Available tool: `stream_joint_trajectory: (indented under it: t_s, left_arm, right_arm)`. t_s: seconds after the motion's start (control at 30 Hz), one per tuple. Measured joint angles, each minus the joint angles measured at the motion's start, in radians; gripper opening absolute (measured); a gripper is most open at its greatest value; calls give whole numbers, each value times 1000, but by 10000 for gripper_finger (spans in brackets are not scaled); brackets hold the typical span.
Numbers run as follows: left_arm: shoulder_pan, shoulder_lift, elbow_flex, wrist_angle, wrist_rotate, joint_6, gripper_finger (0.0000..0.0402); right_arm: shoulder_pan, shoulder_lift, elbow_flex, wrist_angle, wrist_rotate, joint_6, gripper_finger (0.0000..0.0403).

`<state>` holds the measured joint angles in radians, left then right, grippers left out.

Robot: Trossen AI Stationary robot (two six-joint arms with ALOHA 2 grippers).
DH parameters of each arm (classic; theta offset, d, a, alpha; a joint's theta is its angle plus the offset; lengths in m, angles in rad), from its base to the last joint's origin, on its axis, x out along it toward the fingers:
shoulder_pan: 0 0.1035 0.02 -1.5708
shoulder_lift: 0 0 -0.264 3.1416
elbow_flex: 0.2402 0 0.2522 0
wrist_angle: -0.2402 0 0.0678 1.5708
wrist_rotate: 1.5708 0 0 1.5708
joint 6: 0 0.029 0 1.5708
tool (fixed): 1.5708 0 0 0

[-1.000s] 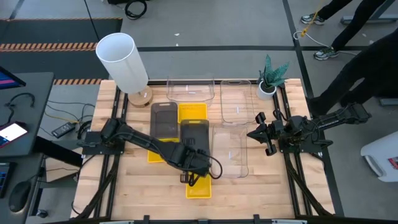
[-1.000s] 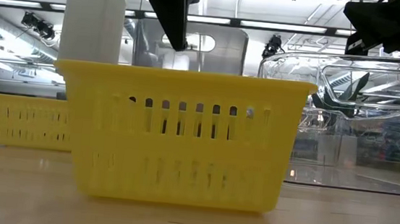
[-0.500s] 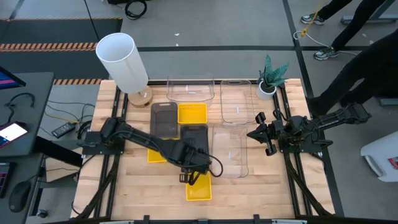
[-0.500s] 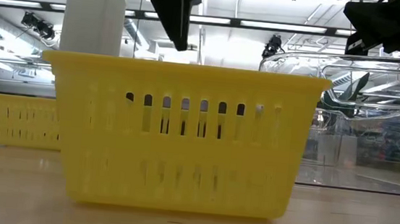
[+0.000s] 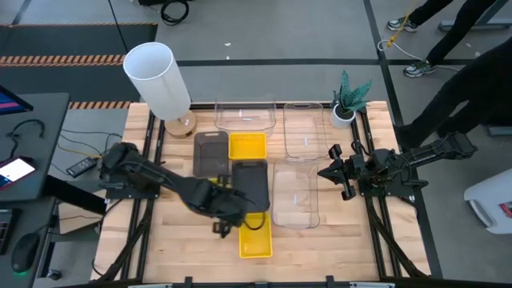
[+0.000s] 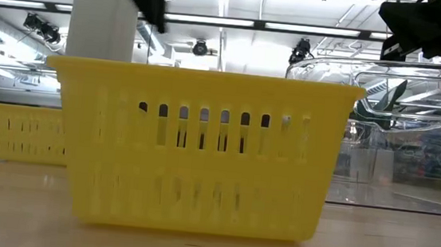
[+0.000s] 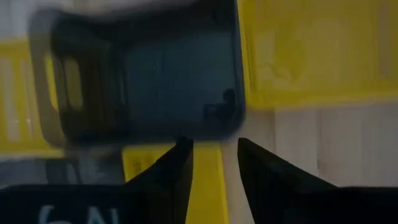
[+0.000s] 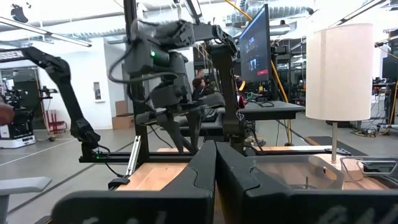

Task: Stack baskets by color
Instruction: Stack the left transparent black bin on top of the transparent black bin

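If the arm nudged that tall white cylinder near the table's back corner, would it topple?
Probably fairly easily. The white cylinder stands tall on a thin stem and small base, so it looks top-heavy. It also looks thin-walled and light, so a push up high would likely tip rather than slide it.

three yellow baskets, two grey baskets, three clear baskets, one white cylinder, one plant.
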<state>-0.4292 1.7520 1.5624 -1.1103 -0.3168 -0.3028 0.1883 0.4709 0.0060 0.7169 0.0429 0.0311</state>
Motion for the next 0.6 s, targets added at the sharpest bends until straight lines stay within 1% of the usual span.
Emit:
stream_joint_trajectory:
  t_s: [0.1, 0.2, 0.3, 0.6]
  left_arm:
    - [-20, -73, -102, 51, -5, -54, 119]
    - [-30, -131, -176, 82, -22, -102, 113]
    - [-34, -179, -227, 88, -31, -131, 108]
    - [-41, -283, -353, 109, -66, -139, 102]
  right_arm:
    - [0, 0, 0, 0, 0, 0, 16]
    - [0, 0, 0, 0, 0, 0, 16]
    - [0, 0, 0, 0, 0, 0, 16]
    - [0, 0, 0, 0, 0, 0, 16]
